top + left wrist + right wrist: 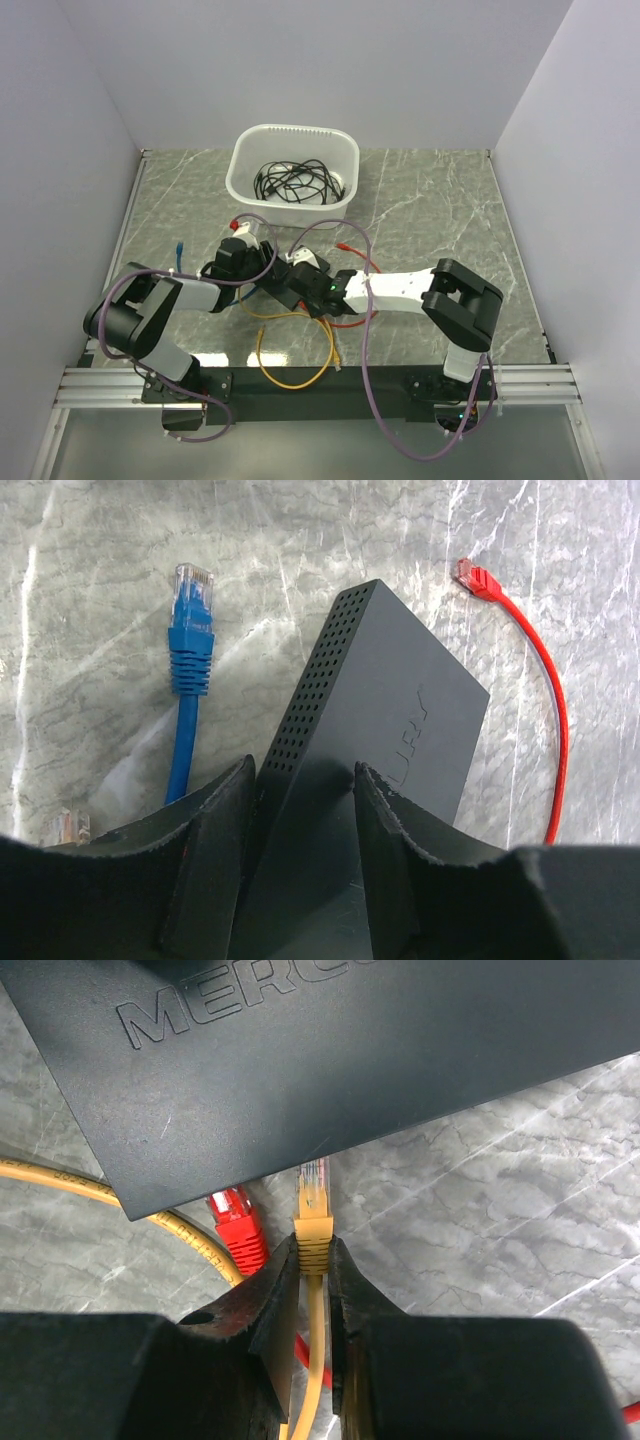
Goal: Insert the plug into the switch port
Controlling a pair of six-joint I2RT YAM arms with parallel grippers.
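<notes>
While the white tub (pixel 292 130) holds tangled black cables (pixel 295 180), the left tool (pixel 305 770) clamps the switch (pixel 380 710); the right tool (pixel 313 1255) pinches the yellow plug (pixel 312 1205), its tip at the switch's edge.

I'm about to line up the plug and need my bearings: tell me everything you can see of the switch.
The switch is a flat matte-black box, plastic by its look, with vent holes along one narrow side and moulded lettering starting MERC on its broad face. The left gripper clamps one end. No ports show. One edge hangs just over the tip of the yellow plug held in the right gripper; whether they touch is unclear.
</notes>
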